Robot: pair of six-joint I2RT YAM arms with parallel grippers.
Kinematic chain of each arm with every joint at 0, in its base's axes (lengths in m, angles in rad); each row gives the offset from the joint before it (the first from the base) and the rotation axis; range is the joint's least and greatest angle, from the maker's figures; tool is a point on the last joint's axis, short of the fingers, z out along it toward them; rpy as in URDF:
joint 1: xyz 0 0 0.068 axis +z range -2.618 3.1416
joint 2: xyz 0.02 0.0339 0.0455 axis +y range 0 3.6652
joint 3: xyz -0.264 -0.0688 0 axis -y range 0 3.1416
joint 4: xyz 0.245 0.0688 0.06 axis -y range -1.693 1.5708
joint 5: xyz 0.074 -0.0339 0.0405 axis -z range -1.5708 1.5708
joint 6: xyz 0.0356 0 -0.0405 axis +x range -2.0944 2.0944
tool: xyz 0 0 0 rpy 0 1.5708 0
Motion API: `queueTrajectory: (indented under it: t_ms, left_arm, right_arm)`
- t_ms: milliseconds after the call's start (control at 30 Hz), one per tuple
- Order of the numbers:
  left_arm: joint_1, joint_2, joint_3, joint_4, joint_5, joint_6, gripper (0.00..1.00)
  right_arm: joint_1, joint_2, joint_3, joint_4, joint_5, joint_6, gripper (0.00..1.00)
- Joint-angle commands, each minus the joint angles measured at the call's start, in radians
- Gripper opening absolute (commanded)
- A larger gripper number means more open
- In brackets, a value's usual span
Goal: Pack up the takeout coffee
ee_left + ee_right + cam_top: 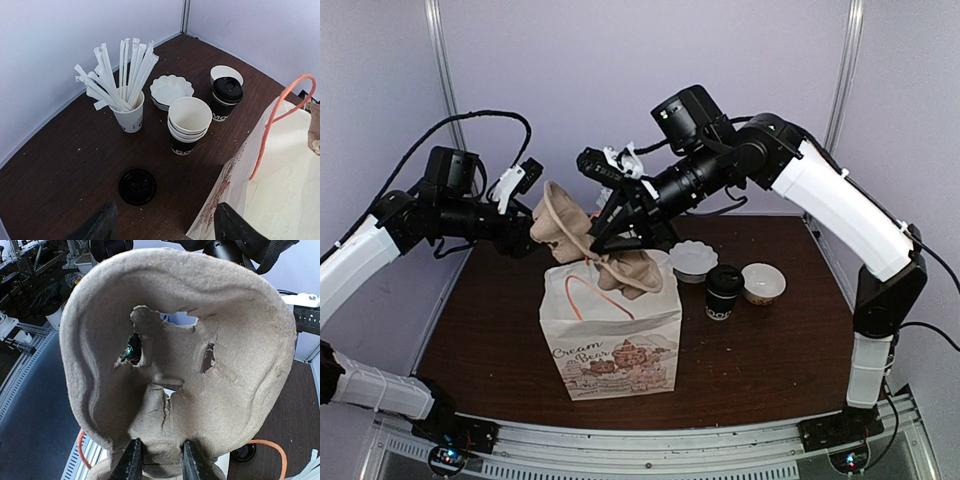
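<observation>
While the right gripper [161, 465] pinched a pulp carrier [175, 340] above the paper bag [610, 330], likely to seat it inside, the left gripper [165, 220] hung spread; the takeout coffee [723, 292] stood unpacked near the paper bag.

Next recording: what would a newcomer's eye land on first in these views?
The brown pulp cup carrier stands out most: it fills the right wrist view, clamped at its narrow middle in the right hand, and is held at the top of the printed paper bag. In the top view, the lidded black takeout coffee stands upright just right of the bag, not yet packed.
</observation>
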Motion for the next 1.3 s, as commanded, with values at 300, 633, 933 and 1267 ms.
queueTrajectory:
  t_ms: [300,633,933,1267]
  left_arm:
    - [0.008,-0.055,-0.01,0.01,-0.05,0.017,0.7]
    - [0.009,-0.064,-0.043,0.031,-0.08,0.037,0.7]
    - [0.02,-0.065,-0.07,0.049,-0.092,0.051,0.7]
    - [0.074,-0.092,-0.118,0.072,-0.119,0.048,0.7]
  right_arm:
    - [0.002,-0.017,-0.186,0.125,0.04,0.03,0.25]
    - [0.003,-0.06,-0.304,0.117,0.159,0.004,0.26]
    - [0.077,-0.044,-0.304,0.0,0.367,-0.093,0.26]
    - [0.142,0.019,-0.241,-0.142,0.557,-0.092,0.26]
